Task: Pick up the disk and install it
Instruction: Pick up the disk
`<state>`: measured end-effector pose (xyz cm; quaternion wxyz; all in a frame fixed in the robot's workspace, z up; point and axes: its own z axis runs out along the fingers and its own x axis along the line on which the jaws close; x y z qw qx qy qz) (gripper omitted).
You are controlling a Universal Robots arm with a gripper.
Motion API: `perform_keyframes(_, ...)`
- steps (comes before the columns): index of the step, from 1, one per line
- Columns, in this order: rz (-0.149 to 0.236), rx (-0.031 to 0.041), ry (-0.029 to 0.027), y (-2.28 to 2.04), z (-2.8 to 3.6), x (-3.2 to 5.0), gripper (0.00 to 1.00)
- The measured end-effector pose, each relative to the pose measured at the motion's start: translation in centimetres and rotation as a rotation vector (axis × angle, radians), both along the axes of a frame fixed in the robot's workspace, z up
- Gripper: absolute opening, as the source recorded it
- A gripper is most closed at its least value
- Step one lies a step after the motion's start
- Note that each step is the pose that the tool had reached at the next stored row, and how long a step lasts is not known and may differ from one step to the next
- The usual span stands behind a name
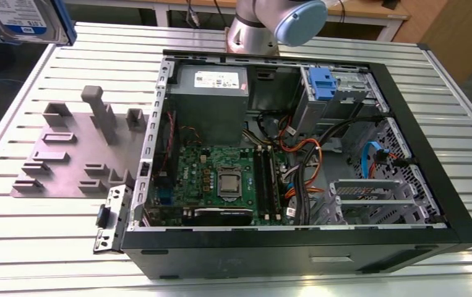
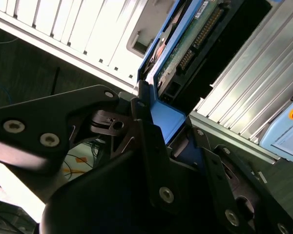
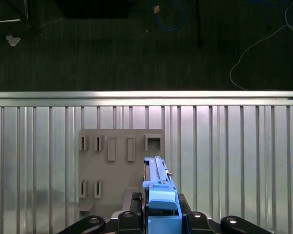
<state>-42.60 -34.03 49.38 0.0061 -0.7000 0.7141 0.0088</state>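
Currently the disk (image 1: 20, 22) is clear of the table (image 1: 38, 247) and held in the air at the exterior view's upper left corner, with its white-and-blue label toward the camera. It is well apart from the open computer case (image 1: 433, 204). In the second wrist view the gripper (image 2: 173, 131) is clenched on the disk: the black fingers (image 2: 145, 126) press against either side of the blue carrier bracket (image 2: 168, 119). The green circuit board (image 2: 195, 36) on the underside of the disk extends away from the grasp. In the first wrist view the disk (image 3: 158, 187) is seen edge-on, projecting from the gripper (image 3: 161, 217). The grey fixture plate (image 3: 115, 161) lies flat on the slatted table (image 3: 234, 156) behind it, and the dark floor (image 3: 112, 48) lies beyond the table edge. In the exterior view the fixture plate (image 1: 62, 161) lies on the table just beside the case, on the exterior view's left, with several upright pegs standing on it. The case lies on its side with the panel removed. Inside it, the grey power supply (image 1: 211, 86) sits at the far end, the motherboard (image 1: 219, 179) lies nearer the camera, and a second blue carrier (image 1: 321, 83) sits in the drive cage toward the exterior view's right. The arm (image 1: 273, 25) rises from behind the far edge of the case.
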Motion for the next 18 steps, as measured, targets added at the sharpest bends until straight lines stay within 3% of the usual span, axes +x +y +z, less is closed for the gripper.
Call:
perform_keyframes(4, 0.0, 0.0, -0.0001, -0.22, 0.0, 0.03, 0.36)
perform_keyframes(18, 0.0, 0.0, 0.0, -0.25, 0.0, 1.02, 0.36)
